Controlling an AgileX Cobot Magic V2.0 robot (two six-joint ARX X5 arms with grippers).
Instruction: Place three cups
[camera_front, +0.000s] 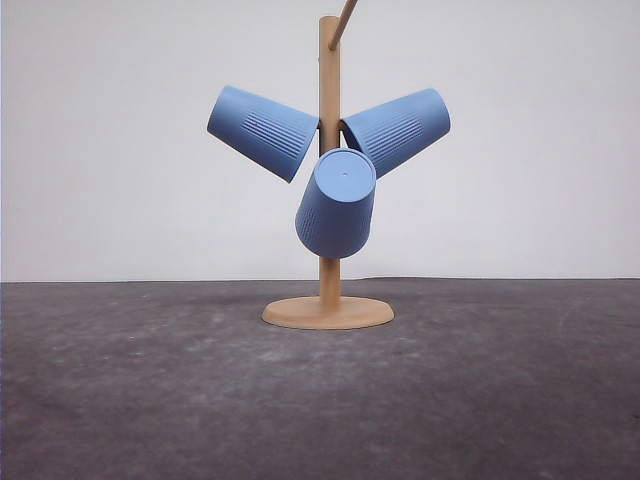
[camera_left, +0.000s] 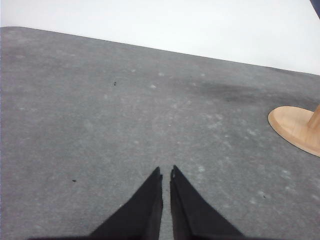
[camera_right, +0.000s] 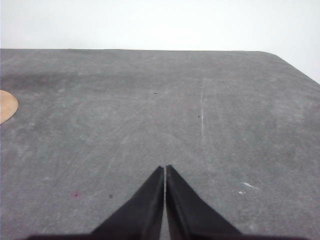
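Note:
Three light-blue ribbed cups hang mouth-inward on the pegs of a wooden stand (camera_front: 329, 280) at the table's middle. One cup (camera_front: 262, 131) tilts up to the left, one cup (camera_front: 398, 130) tilts up to the right, and the third cup (camera_front: 337, 204) points its flat base toward the camera. My left gripper (camera_left: 166, 172) hovers shut over bare grey table, left of the stand's round base (camera_left: 296, 128). Over the table to the right of the stand, my right gripper (camera_right: 165, 168) is shut, holding nothing.
The grey table (camera_front: 150, 390) spreads wide on both sides of the stand's base (camera_front: 328, 313). A white wall rises behind it. The base's edge (camera_right: 7, 106) and the table's rounded far corner (camera_right: 280, 57) show in the right wrist view.

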